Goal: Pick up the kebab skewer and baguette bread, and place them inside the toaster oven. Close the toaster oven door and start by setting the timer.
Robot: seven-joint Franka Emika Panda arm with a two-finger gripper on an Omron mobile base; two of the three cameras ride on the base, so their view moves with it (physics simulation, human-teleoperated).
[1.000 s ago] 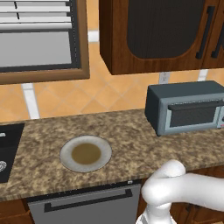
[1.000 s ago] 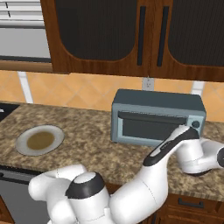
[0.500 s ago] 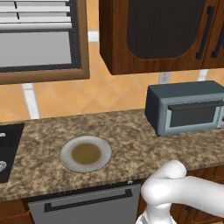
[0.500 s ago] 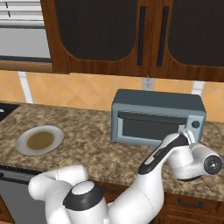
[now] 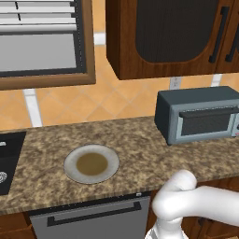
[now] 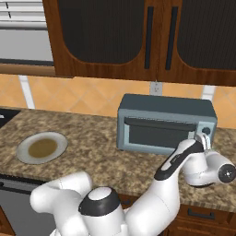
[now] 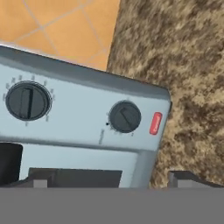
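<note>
The toaster oven (image 6: 163,123) sits on the counter (image 6: 92,143), at the far right of it, and its door (image 6: 154,133) looks shut. The plate (image 6: 41,148) over on the left has nothing on it, so the skewer and the bread are likely inside the oven, though you can't see them through the dark glass. What is left for you seems to be the timer.

Your gripper (image 6: 203,138) is up against the right end of the oven's front, where the knobs are. In the hand view the oven looks only slightly tilted. Two round dark knobs show on the pale grey panel: one knob (image 7: 29,101) near the left edge of that view and the other knob (image 7: 125,117) close to the middle, next to a small red label (image 7: 155,123). You can't tell from here which one is the timer.

The middle knob lies off to one side of the claw's line, just past the fingertips (image 7: 186,178). The fingertips stand wide apart with nothing between them. To turn that knob, you would line the claw up with it, then push forward so one finger lands on each side of it. Watch the red label, since it sits very close to the knob.
</note>
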